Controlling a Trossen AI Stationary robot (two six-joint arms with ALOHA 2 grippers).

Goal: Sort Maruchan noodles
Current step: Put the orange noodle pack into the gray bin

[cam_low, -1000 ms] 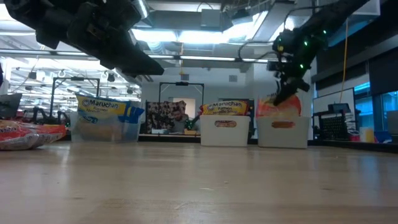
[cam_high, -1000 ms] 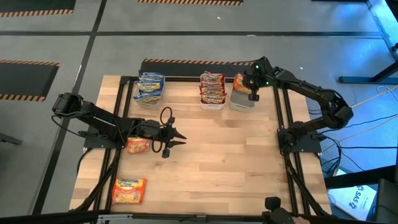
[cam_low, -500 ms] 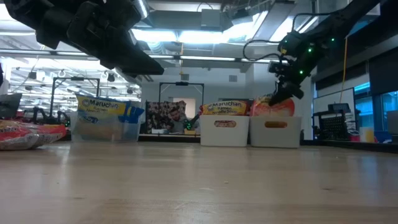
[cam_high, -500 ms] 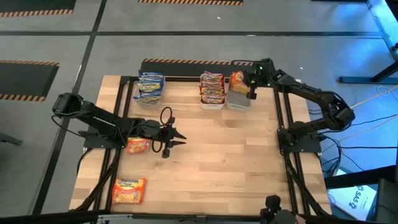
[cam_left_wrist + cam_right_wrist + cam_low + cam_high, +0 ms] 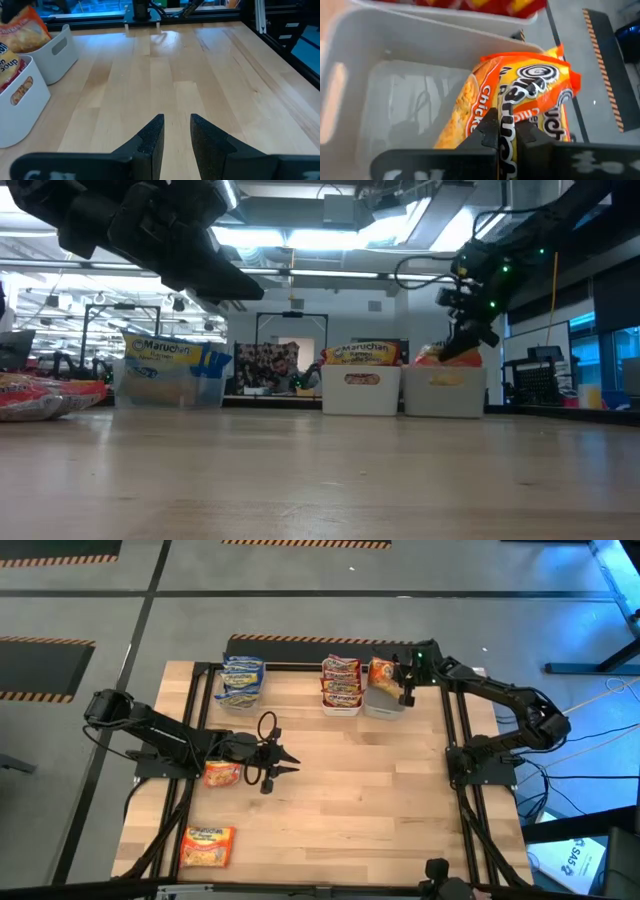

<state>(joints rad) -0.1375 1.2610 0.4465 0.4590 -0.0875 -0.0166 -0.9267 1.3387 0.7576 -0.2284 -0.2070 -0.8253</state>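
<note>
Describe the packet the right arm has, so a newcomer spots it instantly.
Start at the far edge of the table, where three bins stand in a row. In the right-hand bin, under the right gripper, is an orange-yellow noodle packet pinched in shut jaws. The others hold blue and red packets.

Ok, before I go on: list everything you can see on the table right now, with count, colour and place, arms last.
Blue-white packets: a stack, in the far-left bin.
Red packets: a stack, in the middle bin.
Orange packet: one, pinched by the right gripper, partly in the far-right bin.
Loose orange packets: two, one under the left arm, one at the near-left corner.
Table: one, light wood.
Left gripper: slightly parted, holding nothing, over the middle-left boards.
Right gripper: shut on the orange packet, over the far-right bin.
</note>
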